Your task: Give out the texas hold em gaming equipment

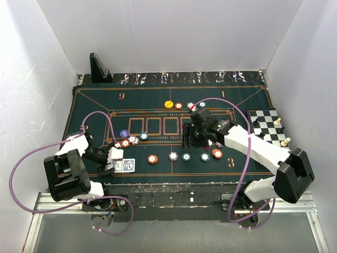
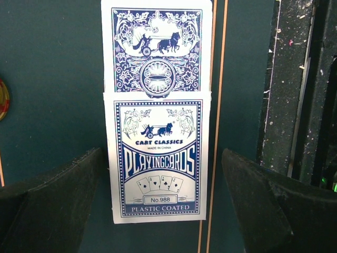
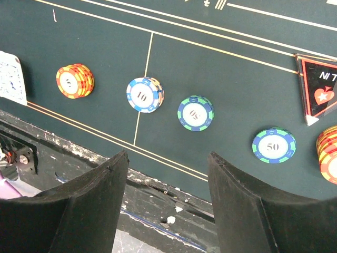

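At the near edge of the green poker mat (image 1: 142,103) the left gripper (image 2: 162,158) is fully released. Its dark fingers (image 2: 52,205) stand on either side of a card box (image 2: 158,163) and grasp nothing. On the box one reads "CART CLASSICS", "MADE IN CHINA", "PLAYINGCARDS", "No.988" and "PLASTIC COATED". A playing card (image 2: 157,47) touches the far end of the box, its blue back showing a horse cart.

The right gripper (image 3: 166,163) hangs over the middle of the mat, its jaws apart and empty. Near it some poker chips lie in a row, each apart from the next:
- an orange stack (image 3: 75,80) marked "5"
- a white-blue chip (image 3: 143,95) marked "10"
- a blue-green chip (image 3: 195,113) whose number is blurred, perhaps "100"
- another blue-green chip (image 3: 273,146) marked "50"

Near this last chip lies a black triangular marker (image 3: 318,87) with a white star on red and the letters "NI T".

Farther away a yellow chip (image 1: 169,104) lies on the mat, which carries the numbers "9", "1" and "3". A chessboard (image 1: 266,124) with pieces lies at the mat's right side. A black stand (image 1: 100,68) is at the far left corner.
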Action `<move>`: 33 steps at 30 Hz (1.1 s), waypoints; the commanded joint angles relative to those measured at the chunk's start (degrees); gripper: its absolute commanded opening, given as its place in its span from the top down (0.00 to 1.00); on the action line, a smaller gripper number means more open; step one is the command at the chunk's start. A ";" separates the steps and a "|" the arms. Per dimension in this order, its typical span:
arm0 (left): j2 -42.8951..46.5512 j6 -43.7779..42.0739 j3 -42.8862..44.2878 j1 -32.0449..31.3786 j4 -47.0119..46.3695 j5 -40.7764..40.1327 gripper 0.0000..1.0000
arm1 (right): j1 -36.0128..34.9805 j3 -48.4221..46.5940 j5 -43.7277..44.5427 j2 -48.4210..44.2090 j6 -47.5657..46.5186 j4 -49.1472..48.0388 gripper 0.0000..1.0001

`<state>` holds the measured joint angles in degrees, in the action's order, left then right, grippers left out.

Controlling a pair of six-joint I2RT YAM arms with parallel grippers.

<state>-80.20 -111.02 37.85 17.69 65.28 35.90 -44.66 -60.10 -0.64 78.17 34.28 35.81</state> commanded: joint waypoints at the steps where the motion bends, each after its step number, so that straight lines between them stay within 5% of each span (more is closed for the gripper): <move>1: 0.22 -1.74 -1.02 -0.90 -1.91 0.84 0.02 | -0.25 -0.55 -0.50 0.66 -0.01 -1.62 0.32; 8: 1.19 -1.83 -2.60 -1.96 -4.19 1.01 0.03 | -0.16 -0.99 -0.41 1.19 -0.01 -1.71 0.32; 18: 1.19 0.89 -2.25 -3.98 -3.84 0.84 0.42 | -0.25 -0.55 -0.50 1.46 0.26 -1.89 0.34; 25: 4.61 2.83 -1.64 -3.98 -0.86 3.21 0.54 | -0.25 -1.08 -1.11 1.81 0.17 -1.89 0.34; 33: 5.50 7.31 9.42 -3.89 11.44 10.76 0.69 | -0.25 -1.78 -4.36 1.20 0.08 -2.85 0.34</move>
<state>-76.09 -105.95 40.58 14.00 69.82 39.11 -44.66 -60.12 -2.02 79.99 34.30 35.35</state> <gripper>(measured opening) 0.649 0.655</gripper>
